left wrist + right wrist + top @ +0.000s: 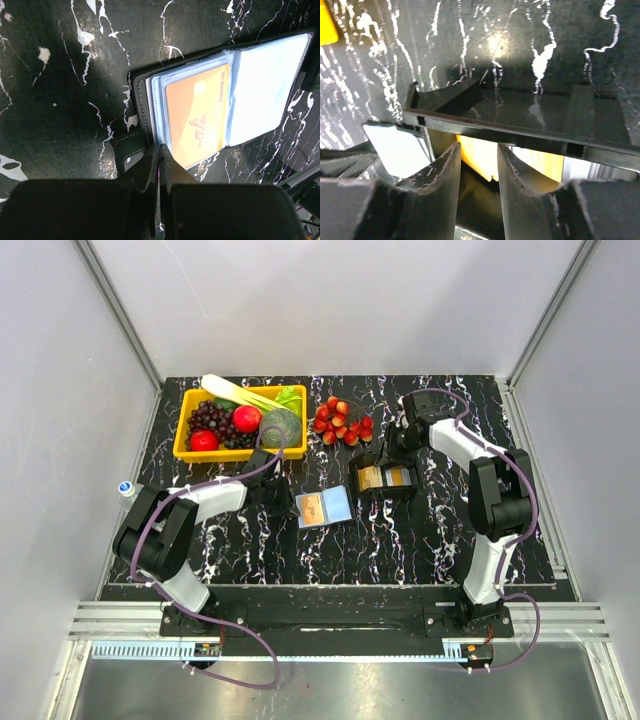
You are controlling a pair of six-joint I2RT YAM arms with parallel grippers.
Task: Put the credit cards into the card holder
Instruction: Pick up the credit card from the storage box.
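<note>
right hand (478,150) at tray (520,132), wall close ahead

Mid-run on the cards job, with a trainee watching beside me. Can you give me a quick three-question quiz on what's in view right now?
1. True or false: the card holder lies folded shut.
2. Which arm's pincer is at the black tray? A) left B) right C) neither
3. Fill in: the card already in the holder's clear sleeve is ___ in colour.

Key:
1. False, it lies open.
2. B, the right pincer, with its jaws apart.
3. Orange.
</note>
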